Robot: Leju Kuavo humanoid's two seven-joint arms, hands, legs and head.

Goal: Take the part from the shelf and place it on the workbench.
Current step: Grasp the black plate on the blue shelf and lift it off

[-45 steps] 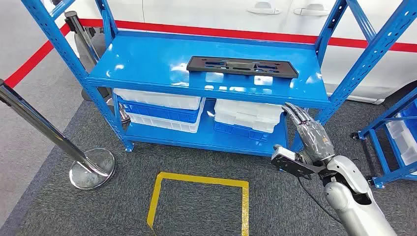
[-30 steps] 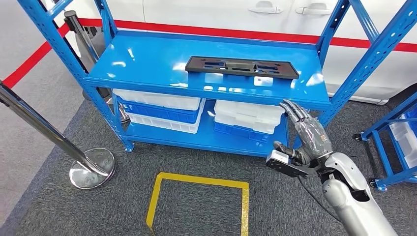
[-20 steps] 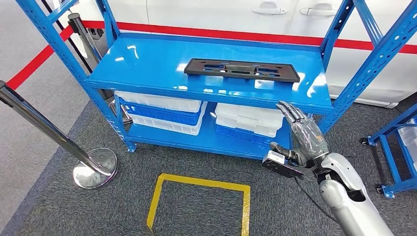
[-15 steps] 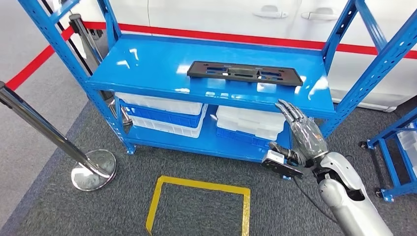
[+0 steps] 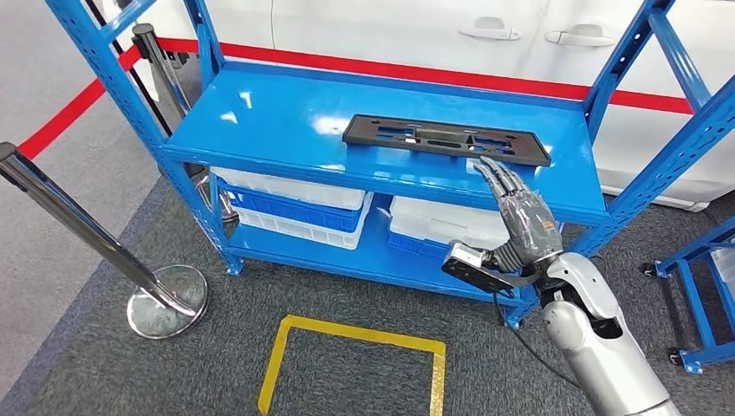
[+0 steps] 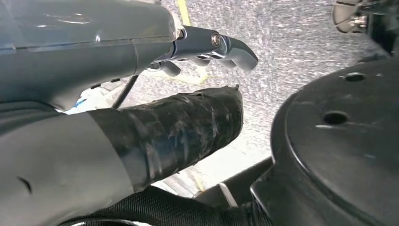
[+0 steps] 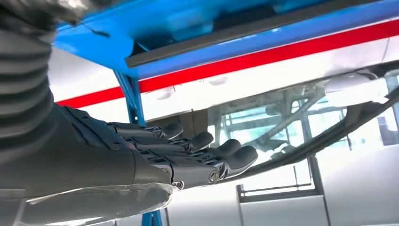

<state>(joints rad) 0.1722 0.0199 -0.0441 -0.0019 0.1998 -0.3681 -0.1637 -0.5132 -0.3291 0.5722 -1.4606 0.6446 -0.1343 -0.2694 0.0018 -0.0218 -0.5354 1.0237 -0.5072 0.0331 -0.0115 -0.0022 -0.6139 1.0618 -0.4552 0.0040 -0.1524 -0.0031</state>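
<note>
Head view: the part [image 5: 445, 139], a long flat black plate with cut-out slots, lies flat on the top deck of the blue shelf [image 5: 286, 117], right of centre in the frame, its long side running roughly parallel to the shelf's front edge. Nothing grips it.

Right hand [image 5: 518, 221]: raised at the right of the frame, in front of the shelf's front edge, palm facing left. Its fingers [image 5: 492, 173] are straight and slightly spread, holding nothing. The fingertips overlap the near edge of the part, right of its middle, in the picture; whether they touch it or sit just short of it cannot be told. The thumb sticks out to the lower left, beside the black wrist camera block. The silver forearm enters from the lower right corner.

Right wrist view: same hand [image 7: 155, 155], fingers [image 7: 207, 141] extended side by side with small gaps, nothing between them; blue shelf metal and a red stripe on a white car body lie beyond.

Left wrist view: left hand [image 6: 141, 94] hangs over grey carpet; thick dark thumb and curved fingers [image 6: 226, 44] hold nothing. How far the fingers are curled cannot be told.

Lower deck of the shelf: stacked white and blue bins [image 5: 290, 204], left and right. On the grey carpet, a yellow taped square [image 5: 355, 364] at bottom centre, and a chrome stanchion [image 5: 104, 247] with a round base at left.
</note>
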